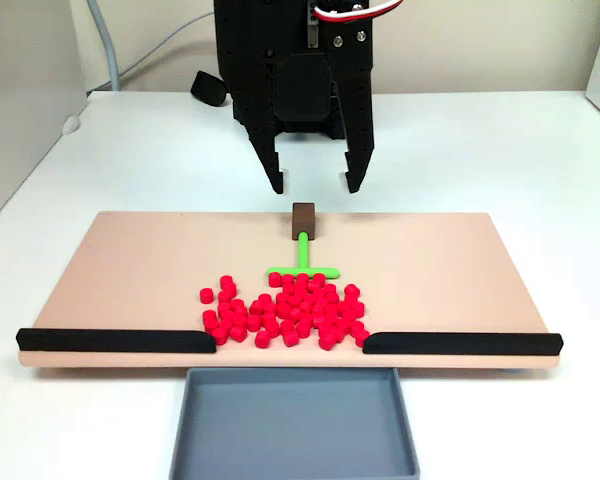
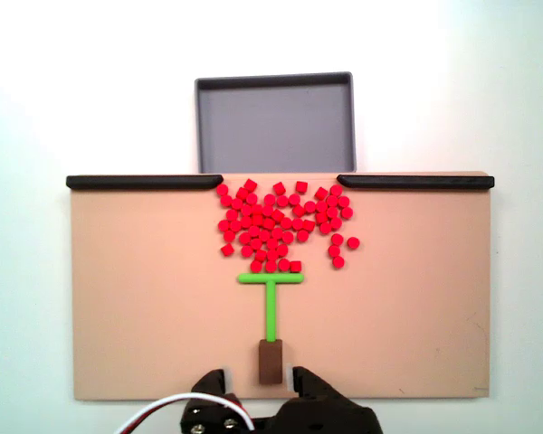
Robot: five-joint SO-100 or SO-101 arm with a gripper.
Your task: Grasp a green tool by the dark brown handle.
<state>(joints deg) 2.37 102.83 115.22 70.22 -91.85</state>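
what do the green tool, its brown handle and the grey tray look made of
Green tool: likely plastic, uniformly bright and smooth. Dark brown handle: matte block, maybe wood or plastic; unclear. Grey tray: probably moulded plastic, even matte colour with a raised rim.

Bright, even overhead light is washing the white tabletop (image 2: pixel 36 90) toward glare; shadows are falling soft; both fixed views are staying slightly soft.

Fixed view, front: raised, angled down at the table, facing the arm across the grey tray (image 1: pixel 292 425) and tan board (image 1: pixel 130 270), gripper (image 1: pixel 315 182) at top centre. Fixed view, overhead: straight down from above, turned about, so the tray (image 2: pixel 275 127) lies at top and the gripper (image 2: pixel 261 378) at the bottom edge. Shared by both fixed views: board (image 2: pixel 127 298), tray, red cubes (image 1: pixel 285 310) and surrounding white table (image 2: pixel 36 108)
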